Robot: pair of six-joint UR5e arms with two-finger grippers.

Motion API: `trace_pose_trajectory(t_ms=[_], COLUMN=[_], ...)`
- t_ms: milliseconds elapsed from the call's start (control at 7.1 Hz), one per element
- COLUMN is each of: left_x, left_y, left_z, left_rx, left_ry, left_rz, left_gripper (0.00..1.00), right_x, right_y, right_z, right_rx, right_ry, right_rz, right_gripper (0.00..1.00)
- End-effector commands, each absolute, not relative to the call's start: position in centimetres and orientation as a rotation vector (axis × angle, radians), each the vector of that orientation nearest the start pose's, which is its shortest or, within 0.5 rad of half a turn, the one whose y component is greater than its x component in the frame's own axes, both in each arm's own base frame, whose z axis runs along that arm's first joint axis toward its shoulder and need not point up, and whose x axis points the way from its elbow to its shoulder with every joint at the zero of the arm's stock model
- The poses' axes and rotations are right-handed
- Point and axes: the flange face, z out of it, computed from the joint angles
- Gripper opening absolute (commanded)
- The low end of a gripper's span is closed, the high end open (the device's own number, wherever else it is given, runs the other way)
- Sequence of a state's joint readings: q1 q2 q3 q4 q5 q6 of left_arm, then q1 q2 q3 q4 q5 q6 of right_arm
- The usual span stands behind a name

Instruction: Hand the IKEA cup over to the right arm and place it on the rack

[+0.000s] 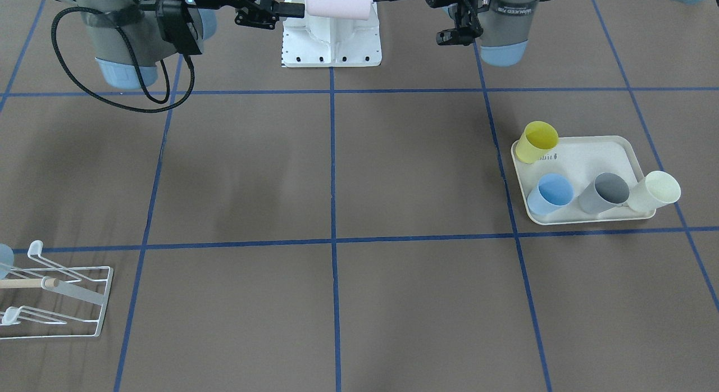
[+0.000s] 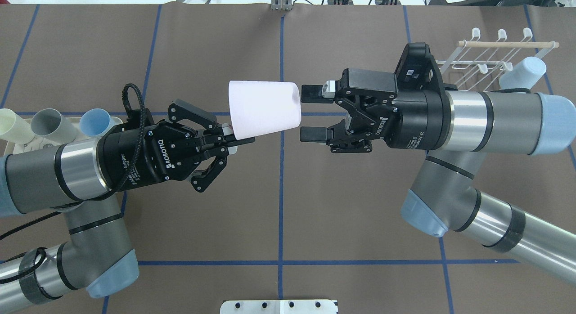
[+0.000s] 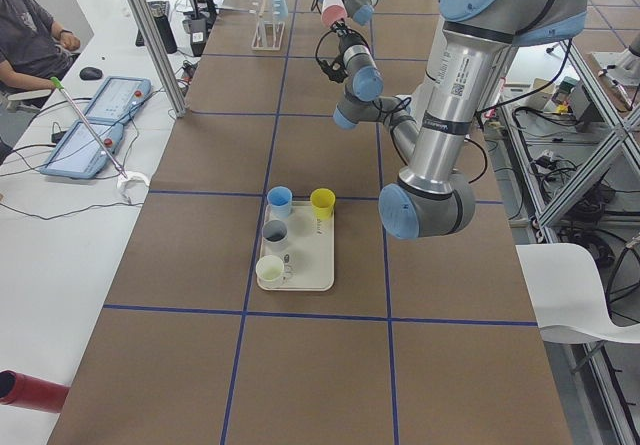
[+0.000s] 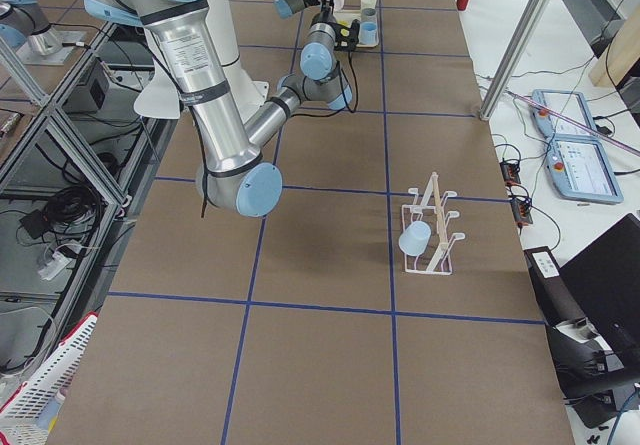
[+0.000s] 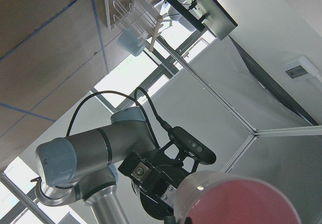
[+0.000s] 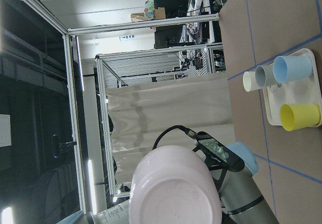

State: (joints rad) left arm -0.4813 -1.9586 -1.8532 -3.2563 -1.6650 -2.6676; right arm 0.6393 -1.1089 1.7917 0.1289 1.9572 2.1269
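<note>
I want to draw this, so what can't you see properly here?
Front-facing view: rack cut off by the left edge; pink cup by the top edge.
Overhead view: tray mostly hidden by the left arm.
Front-facing view: tray's print too small to read.

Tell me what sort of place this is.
Probably a robotics lab or test cell: a left arm and right arm work over a table taped in a blue grid, with teach pendants on a side desk and aluminium framing alongside.

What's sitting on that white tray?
Four cups stand on the tray: a yellow cup, a blue cup, a grey cup and a cream cup. The bit of tray under each cup is hidden.
</note>
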Motion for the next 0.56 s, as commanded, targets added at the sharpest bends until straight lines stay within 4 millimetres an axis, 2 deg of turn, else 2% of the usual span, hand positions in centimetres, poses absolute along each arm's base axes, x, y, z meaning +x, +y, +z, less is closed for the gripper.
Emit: trace_pose_trajectory(t_ms=[0, 422], left_x=[36.23, 36.71], left_y=[-32.28, -31.90], left_z=[16.99, 16.67], left_rx=[-0.798, -0.811], left_ry=[2.322, 2.325], left_rz=[-0.645, -0.646], left_gripper=[0.00, 0.00], right_x=[-33.39, -33.53], right_y=[-36.47, -36.62], right_z=[15.91, 16.04], right_rx=[-0.085, -0.085], right_ry=[-2.314, -2.310], right_rz=[0.146, 0.153], right_gripper=[0.99, 0.99])
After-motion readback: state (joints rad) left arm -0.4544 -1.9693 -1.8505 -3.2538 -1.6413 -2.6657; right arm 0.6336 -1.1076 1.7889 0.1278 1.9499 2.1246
